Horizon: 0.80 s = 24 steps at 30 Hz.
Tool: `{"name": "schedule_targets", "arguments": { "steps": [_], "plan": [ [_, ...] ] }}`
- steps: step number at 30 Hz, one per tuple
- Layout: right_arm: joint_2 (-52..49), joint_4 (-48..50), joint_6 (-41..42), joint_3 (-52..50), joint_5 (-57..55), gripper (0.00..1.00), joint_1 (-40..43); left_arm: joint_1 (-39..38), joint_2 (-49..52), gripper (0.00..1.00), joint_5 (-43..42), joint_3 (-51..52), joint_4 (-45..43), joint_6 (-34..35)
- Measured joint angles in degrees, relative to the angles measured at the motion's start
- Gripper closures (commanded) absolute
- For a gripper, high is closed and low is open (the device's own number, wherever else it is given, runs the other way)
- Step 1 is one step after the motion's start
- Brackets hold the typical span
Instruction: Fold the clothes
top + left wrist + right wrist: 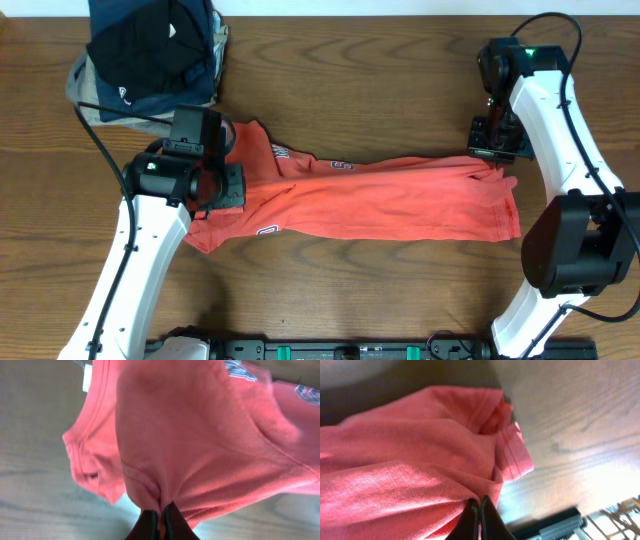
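The shirt [380, 200] lies as a long band across the table [400, 60], collar end by the left arm, hem end by the right. Bare wood runs along both of its long edges, while a stack [150, 50] of dark garments sits just beyond its collar end (near, not touching). The left gripper [161, 517] hangs over that collar end, fingers narrow and pinching a raised fold. The right gripper [479, 510] pinches the hem's far corner, its arm curving around the shirt's end.
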State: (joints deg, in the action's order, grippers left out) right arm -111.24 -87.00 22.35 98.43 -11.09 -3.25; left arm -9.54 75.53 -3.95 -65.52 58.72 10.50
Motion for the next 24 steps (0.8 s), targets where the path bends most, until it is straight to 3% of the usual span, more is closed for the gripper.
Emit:
{"name": "schedule_targets", "arguments": {
  "steps": [5, 11, 17, 24],
  "plan": [
    [0.0, -3.8, 1.2, 0.0, 0.2, 0.99, 0.0, 0.0, 0.5, 0.94, -0.2, 0.0, 3.0, 0.0],
    [0.0, -3.7, 2.7, -0.9, 0.7, 0.99, 0.0, 0.0, 3.4, 0.94, -0.1, 1.3, 0.1, 0.0],
    [0.0, -2.1, 4.4, -4.4, 0.8, 0.99, -0.9, 0.0, 11.3, 0.94, 1.7, 1.6, -6.4, 0.0],
    [0.0, -2.0, 4.9, -6.4, 1.1, 0.98, -1.7, 2.9, 21.4, 0.94, 2.6, 1.6, -8.1, 0.0]
  ]
}}
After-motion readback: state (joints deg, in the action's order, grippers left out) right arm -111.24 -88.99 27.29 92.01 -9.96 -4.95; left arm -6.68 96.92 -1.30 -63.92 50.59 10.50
